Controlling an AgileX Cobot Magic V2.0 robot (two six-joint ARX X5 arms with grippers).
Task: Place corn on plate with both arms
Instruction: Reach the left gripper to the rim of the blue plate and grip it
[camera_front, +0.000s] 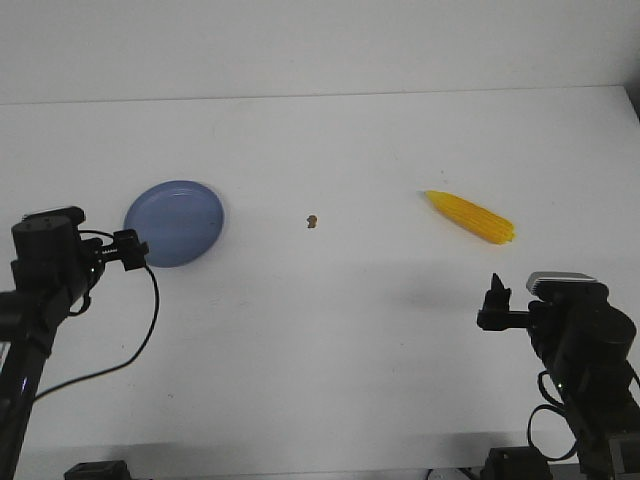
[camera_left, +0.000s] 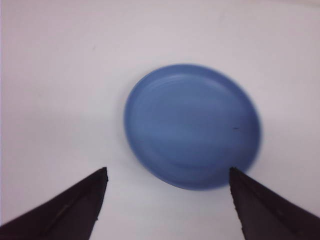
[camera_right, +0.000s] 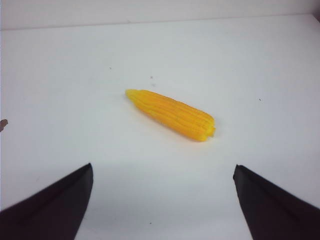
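The yellow corn (camera_front: 470, 217) lies on the white table at the right, pointed end toward the left; the right wrist view has the corn (camera_right: 171, 114) lying ahead of the fingers. The blue plate (camera_front: 174, 222) rests at the left with nothing on it. In the left wrist view the plate (camera_left: 192, 125) sits just beyond the fingertips. My left gripper (camera_front: 131, 250) hovers by the plate's near edge, open (camera_left: 167, 172). My right gripper (camera_front: 495, 302) is open (camera_right: 162, 170) short of the corn, holding nothing.
A tiny brown speck (camera_front: 312, 221) lies between plate and corn. The table's far edge meets a pale wall (camera_front: 320, 45). Black cables hang from both arms near the table's front edge.
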